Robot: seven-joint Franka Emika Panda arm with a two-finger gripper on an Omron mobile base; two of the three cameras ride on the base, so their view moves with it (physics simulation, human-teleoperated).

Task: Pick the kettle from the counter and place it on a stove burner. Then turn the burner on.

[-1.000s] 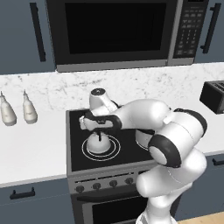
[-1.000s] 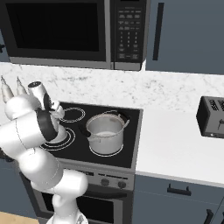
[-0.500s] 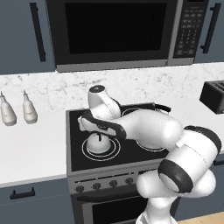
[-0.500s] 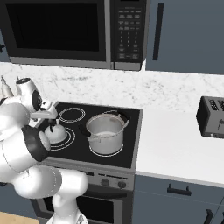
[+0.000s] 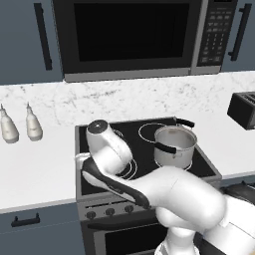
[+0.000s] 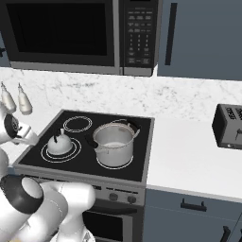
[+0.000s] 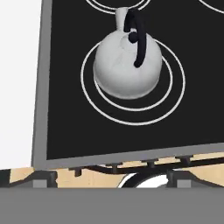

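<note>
First half looks done: small squat silvery-white kettle with the thin dark arched handle [image 6: 59, 143] sitting on the large double-ringed stove burner [image 6: 72, 154] at the near left of the black glass cooktop, off the plain white counter [image 6: 189, 160]. Gripper apart, clamped on nothing, drawn back from the kettle toward the stove's front left. To the right, big steel pot [image 6: 113, 144] on its own burner. Left to do, probably: turning the burner on at the front knobs [image 6: 113, 196]. No readable brand or writing anywhere; microwave panel [image 6: 137, 33] too blurry.

silvery-white kettle [image 7: 127, 65], black cooktop [image 7: 65, 122], white-ringed stove burner [image 7: 131, 118]
</note>
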